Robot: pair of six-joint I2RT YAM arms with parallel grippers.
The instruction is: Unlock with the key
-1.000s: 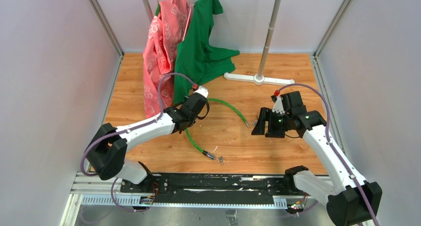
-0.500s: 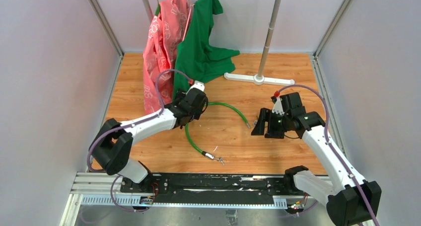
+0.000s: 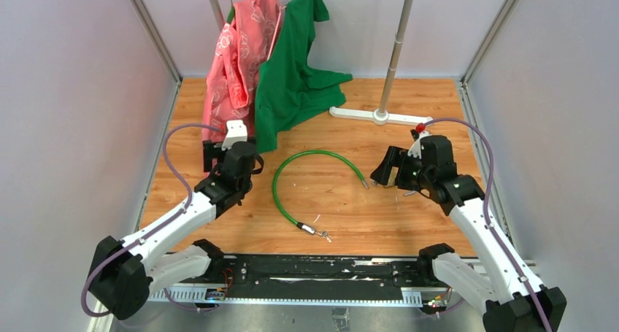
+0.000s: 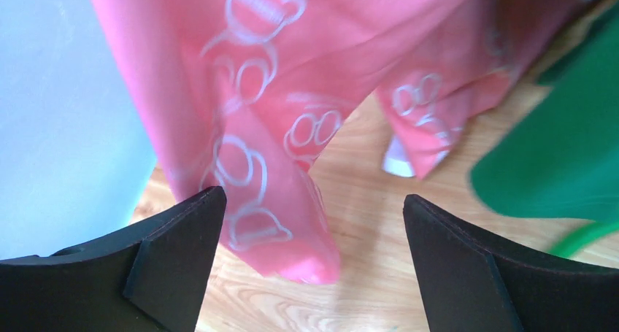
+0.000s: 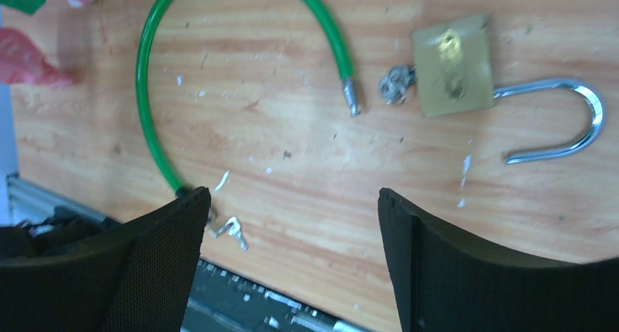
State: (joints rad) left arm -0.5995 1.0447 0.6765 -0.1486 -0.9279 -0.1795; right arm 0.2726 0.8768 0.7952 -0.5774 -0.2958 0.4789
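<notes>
The left gripper (image 4: 314,273) is held wide open with nothing between its fingers, and it is faced toward the hem of a pink printed garment (image 4: 277,76). The right gripper (image 5: 292,266) is likewise spread and empty. It is held over the table with a brass padlock (image 5: 449,66) ahead of it. The padlock's shackle is swung open, and a small bunch of keys (image 5: 396,84) lies against it.

The wooden tabletop (image 3: 343,201) is scuffed and flecked with white, and it is enclosed by pale walls (image 3: 73,91). A green garment (image 3: 292,76) is hung on the rack (image 3: 396,55) at the far side.

The key (image 5: 233,228) is found near the front edge, just beside the metal tip of the green cable lock (image 5: 141,76). Its long axis is slanted, carried on from that tip toward the near right. Which end leads cannot be told.
</notes>
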